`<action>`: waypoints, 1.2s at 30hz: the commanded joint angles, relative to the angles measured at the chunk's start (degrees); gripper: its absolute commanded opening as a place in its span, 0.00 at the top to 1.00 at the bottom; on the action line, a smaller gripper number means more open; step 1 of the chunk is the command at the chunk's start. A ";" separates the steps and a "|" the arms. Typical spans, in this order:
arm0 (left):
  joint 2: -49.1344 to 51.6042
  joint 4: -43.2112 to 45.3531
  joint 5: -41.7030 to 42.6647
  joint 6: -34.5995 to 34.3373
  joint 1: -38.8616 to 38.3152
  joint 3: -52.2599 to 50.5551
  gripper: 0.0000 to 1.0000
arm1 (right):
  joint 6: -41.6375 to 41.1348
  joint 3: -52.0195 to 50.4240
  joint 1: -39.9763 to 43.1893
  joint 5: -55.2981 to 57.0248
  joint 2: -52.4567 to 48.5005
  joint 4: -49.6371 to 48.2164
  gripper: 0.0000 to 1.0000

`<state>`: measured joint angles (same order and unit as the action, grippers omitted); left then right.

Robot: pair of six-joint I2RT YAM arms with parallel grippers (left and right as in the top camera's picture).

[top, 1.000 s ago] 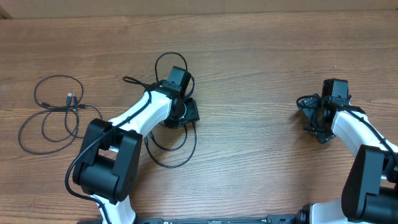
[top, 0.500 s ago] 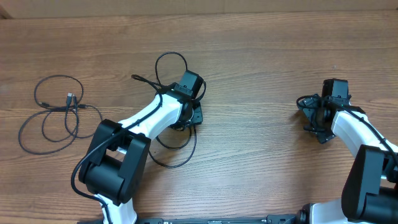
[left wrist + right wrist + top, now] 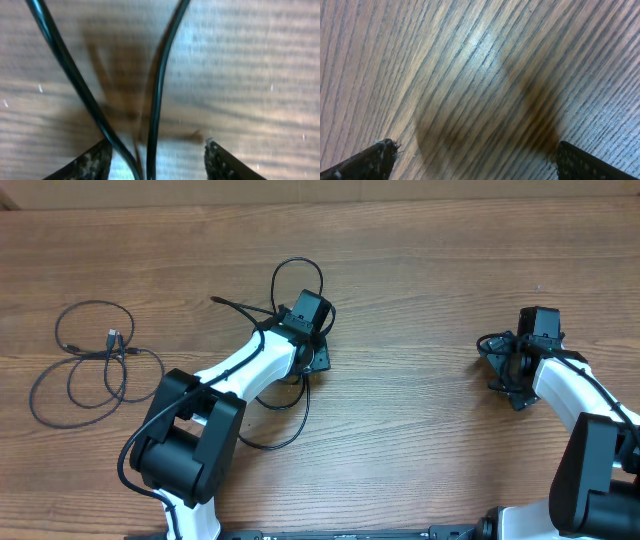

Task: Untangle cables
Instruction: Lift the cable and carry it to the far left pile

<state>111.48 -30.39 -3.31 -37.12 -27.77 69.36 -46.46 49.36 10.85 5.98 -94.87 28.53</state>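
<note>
**Two arms, one wooden tabletop: surface, cables and working room**

Surface: I see one brown wood-grain tabletop [image 3: 420, 270] filling nearly the whole overhead view. A paler band [image 3: 450, 188] lies beyond its far edge. A dark bar [image 3: 350, 533] runs along the near edge between the arm bases.

Item 1, the cables, central lot: I count two black strands, one [image 3: 76, 75] and the other [image 3: 159, 80], in the left wrist view. They run down the picture and converge between the fingertips. From overhead they form a loop beyond the left arm [image 3: 250, 360] and a wider loop on its near side.

Item 2, the cables, left lot: one loose coil [image 3: 110, 356] with small plug ends [image 3: 113, 338] lies flat near the left edge, its right side close beside the left arm.

Item 3, left jaws: these are parted over the middle of the tabletop. Both strands pass through the gap, and I see neither one pinched.

Item 4, right jaws: these are spread wide on the right arm [image 3: 570, 385], with only wood grain between the tips.

Open room: I have a broad stretch of bare wood between the two arms. A long bare strip also runs along the far edge.
</note>
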 commanded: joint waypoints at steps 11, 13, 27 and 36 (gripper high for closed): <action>1.79 1.07 -6.23 -0.13 -0.02 -0.74 0.55 | 0.44 -0.13 0.09 0.37 1.01 -0.15 0.00; 1.79 1.07 -6.16 -0.13 -0.02 -0.74 0.61 | 0.46 -0.13 0.09 0.39 1.01 -0.15 0.00; -1.95 -5.03 2.95 9.92 1.22 3.45 0.96 | 0.44 -0.13 0.09 0.37 1.01 -0.15 0.00; -17.09 -9.86 12.35 11.50 3.04 13.66 0.96 | 0.46 -0.13 0.09 0.39 1.01 -0.15 0.00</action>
<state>101.97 -40.27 4.62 -28.08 -24.84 78.56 -46.48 49.36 10.85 6.00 -94.87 28.53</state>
